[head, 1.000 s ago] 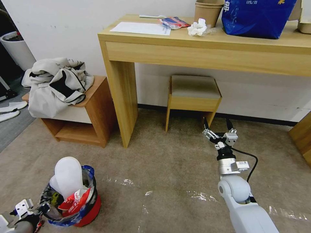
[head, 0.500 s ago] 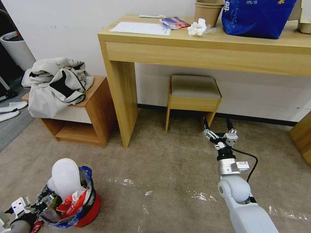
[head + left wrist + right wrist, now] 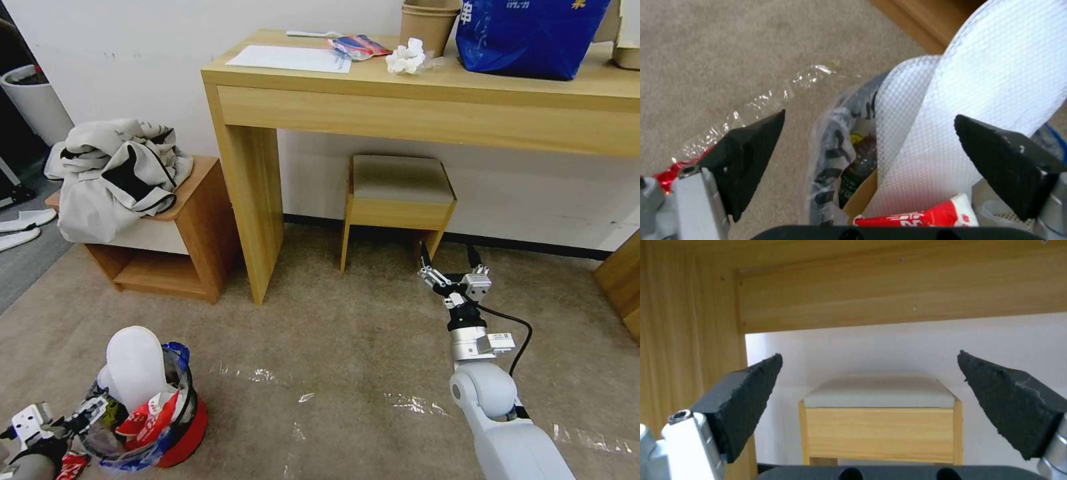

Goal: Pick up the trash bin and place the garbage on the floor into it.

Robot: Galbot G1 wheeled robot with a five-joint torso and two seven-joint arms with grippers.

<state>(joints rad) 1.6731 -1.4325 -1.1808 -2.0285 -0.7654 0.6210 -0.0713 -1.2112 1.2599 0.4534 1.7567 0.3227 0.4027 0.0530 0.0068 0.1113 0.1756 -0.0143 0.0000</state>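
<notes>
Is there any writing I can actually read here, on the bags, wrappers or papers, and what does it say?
None reads clearly.
Blue bag on the desk: white and yellow characters, cut off by the frame, unreadable.
Red wrapper in the trash bin: white marks, too blurred.
Bin liner: black lettering, crumpled, illegible.
Paper sheet: print too small.
Green-labelled bottle: label unreadable.

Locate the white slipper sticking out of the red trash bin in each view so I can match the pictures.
Head view: slipper stands upright in the trash bin, lower left, by the left pincer.
Left wrist view: slipper runs between the open fingers.
Right wrist view: not in it; it faces the stool.
Shared landmark: tape line on the carpet.
</notes>
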